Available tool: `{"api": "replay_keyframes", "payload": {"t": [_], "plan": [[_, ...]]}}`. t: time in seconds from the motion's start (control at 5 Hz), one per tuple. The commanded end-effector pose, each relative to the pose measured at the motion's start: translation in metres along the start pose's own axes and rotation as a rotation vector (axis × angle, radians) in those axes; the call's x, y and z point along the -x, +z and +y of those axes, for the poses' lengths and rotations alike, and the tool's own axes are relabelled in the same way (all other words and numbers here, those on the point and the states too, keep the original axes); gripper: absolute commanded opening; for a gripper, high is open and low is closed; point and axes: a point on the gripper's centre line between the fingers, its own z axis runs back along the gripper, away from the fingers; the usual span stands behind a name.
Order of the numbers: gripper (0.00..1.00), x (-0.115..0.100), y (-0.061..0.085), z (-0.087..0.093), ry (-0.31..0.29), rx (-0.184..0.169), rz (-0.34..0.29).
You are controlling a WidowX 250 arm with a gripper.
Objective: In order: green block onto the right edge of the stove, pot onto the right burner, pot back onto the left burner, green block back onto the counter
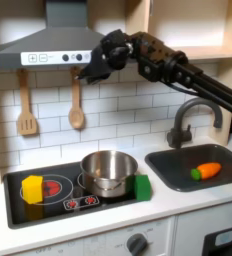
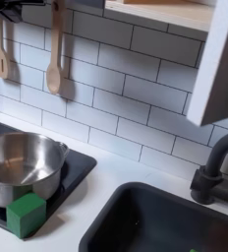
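Green block (image 1: 142, 186) is seen on the stove's (image 1: 48, 205) right edge in the first exterior view, touching the pot (image 1: 109, 171) on the right burner. Gripper (image 1: 91, 68) is held high by the hood (image 1: 50, 45); jaw state can't be told.

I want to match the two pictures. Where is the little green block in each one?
First exterior view: the green block sits on the stove's right edge, just right of the pot.
Second exterior view: the block is at bottom left, in front of the pot.
Shared landmark: the wooden spoon on the wall.
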Motion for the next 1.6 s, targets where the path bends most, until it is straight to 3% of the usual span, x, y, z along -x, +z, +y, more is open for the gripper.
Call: {"api": "replay_keyframes", "payload": {"t": [0.0,0.2,0.4,0.8,1.2,1.4], "plan": [[0.0,0.027,-0.001,-0.007,-0.051,0.031,0.175],[0.0,0.041,0.002,-0.005,-0.093,0.02,0.252],[0.0,0.058,0.0,-0.006,-0.113,0.033,0.354],[0.0,0.088,-0.001,-0.006,-0.186,-0.011,0.493],[0.0,0.119,-0.002,-0.011,-0.23,-0.008,0.623],[0.0,0.139,-0.005,-0.012,-0.252,-0.026,0.698]]}}
